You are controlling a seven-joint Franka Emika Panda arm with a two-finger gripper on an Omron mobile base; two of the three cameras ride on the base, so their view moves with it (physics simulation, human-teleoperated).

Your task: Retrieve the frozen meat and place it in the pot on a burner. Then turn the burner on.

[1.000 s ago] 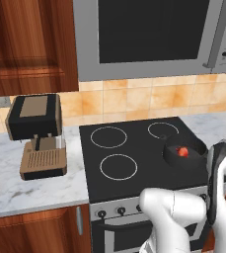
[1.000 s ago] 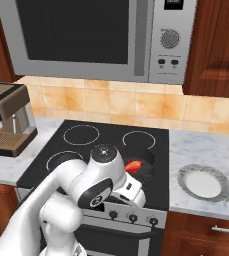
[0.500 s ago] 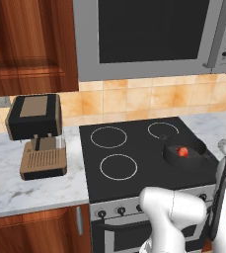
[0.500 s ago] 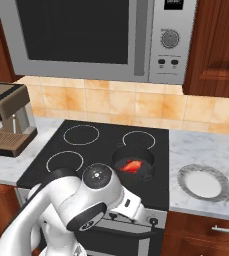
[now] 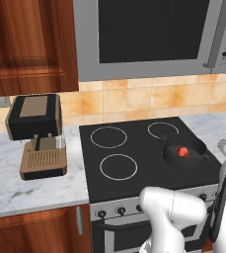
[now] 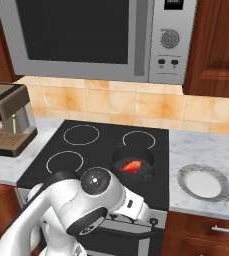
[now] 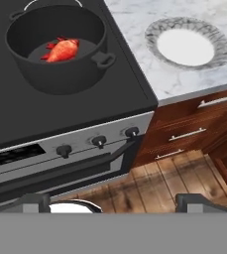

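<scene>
Left base view: looking forward and down from behind the arm's left, taking in the stove and the coffee machine at left. Right base view: looking from behind the arm's right, sharing the stove and pot. Hand view: hanging low and near, facing the stove front, again showing the pot and the plate at right.

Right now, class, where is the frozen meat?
The frozen meat lies inside the pot on the stove's front right burner, left of the pale dish.

Red-pink frozen meat inside black pot on front-right burner.
</scene>
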